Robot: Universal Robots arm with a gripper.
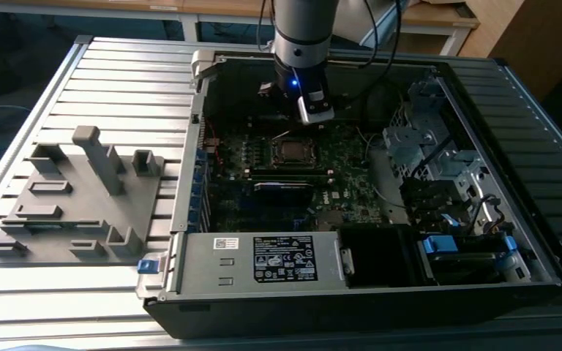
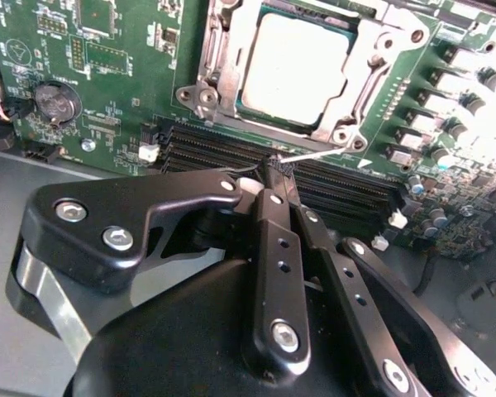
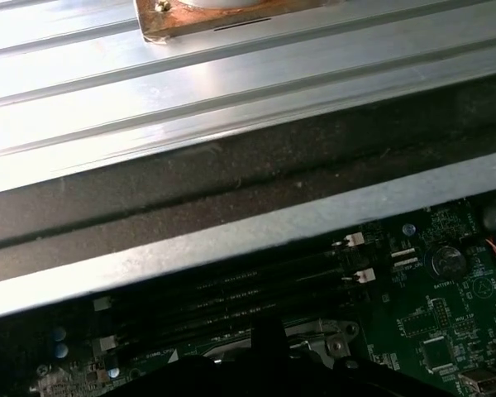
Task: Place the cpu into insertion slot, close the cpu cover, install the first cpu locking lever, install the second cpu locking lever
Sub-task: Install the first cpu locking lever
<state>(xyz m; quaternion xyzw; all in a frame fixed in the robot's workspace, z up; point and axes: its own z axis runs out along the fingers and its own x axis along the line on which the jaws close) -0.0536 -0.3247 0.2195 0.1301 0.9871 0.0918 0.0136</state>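
Second wrist view: the cpu (image 2: pixel 293 70) lies seated beneath the closed cpu cover (image 2: pixel 362 76). The hand (image 2: pixel 279 168), fingers pressed together, touches a locking lever (image 2: pixel 318 154), which probably needs careful hooking down.

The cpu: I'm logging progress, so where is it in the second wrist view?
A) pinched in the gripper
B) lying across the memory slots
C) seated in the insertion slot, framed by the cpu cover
C: the cpu lies flat in the insertion slot, with the cpu cover framing its edges.
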